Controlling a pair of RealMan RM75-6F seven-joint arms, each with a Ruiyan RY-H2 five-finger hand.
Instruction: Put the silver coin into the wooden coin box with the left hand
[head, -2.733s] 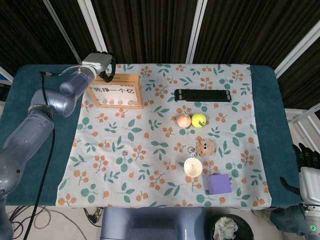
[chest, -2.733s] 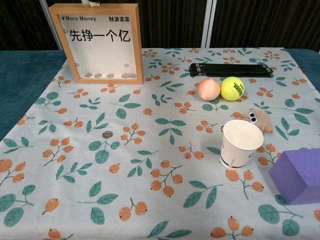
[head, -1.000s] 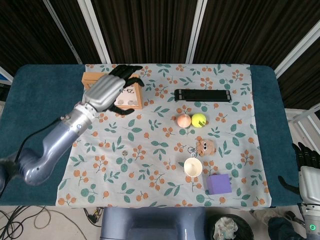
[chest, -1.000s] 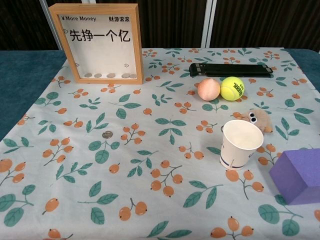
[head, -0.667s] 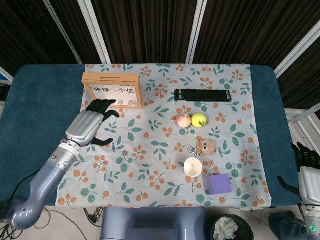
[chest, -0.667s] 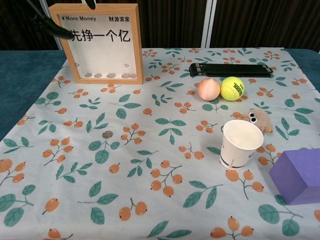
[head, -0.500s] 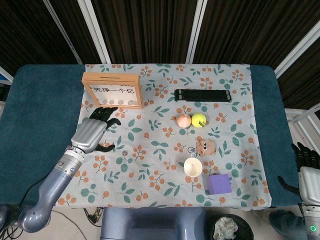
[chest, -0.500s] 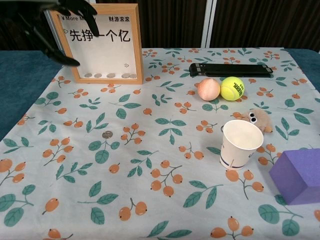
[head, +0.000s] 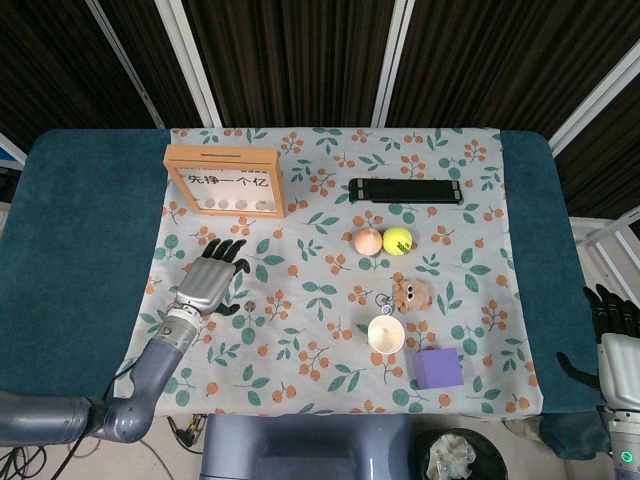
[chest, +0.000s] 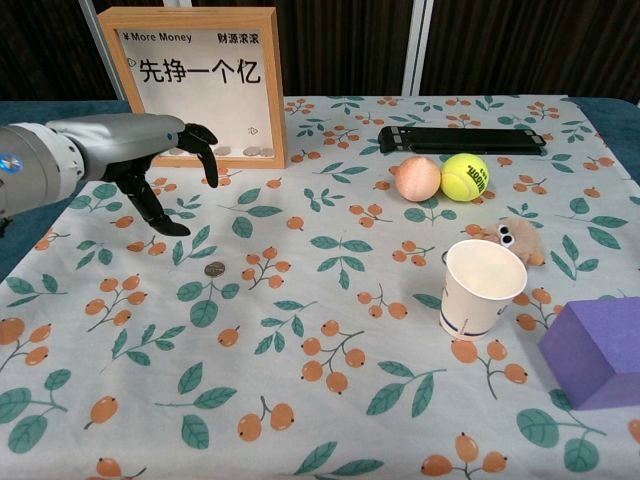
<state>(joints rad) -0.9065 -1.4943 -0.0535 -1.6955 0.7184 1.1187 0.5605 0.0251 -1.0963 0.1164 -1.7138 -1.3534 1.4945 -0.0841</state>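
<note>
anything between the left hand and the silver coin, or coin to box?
Nothing visible. The left hand hovers open just above and left of the silver coin, with bare cloth between. From the coin to the wooden coin box there is only cloth.

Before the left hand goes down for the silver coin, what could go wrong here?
The silver coin lies flat on the patterned cloth, so the fingers may slide it away or wrinkle the cloth instead of pinching it. The left hand hangs open above and behind the coin, not over it. The wooden coin box stands upright close by, so a lifting arm might knock it.
</note>
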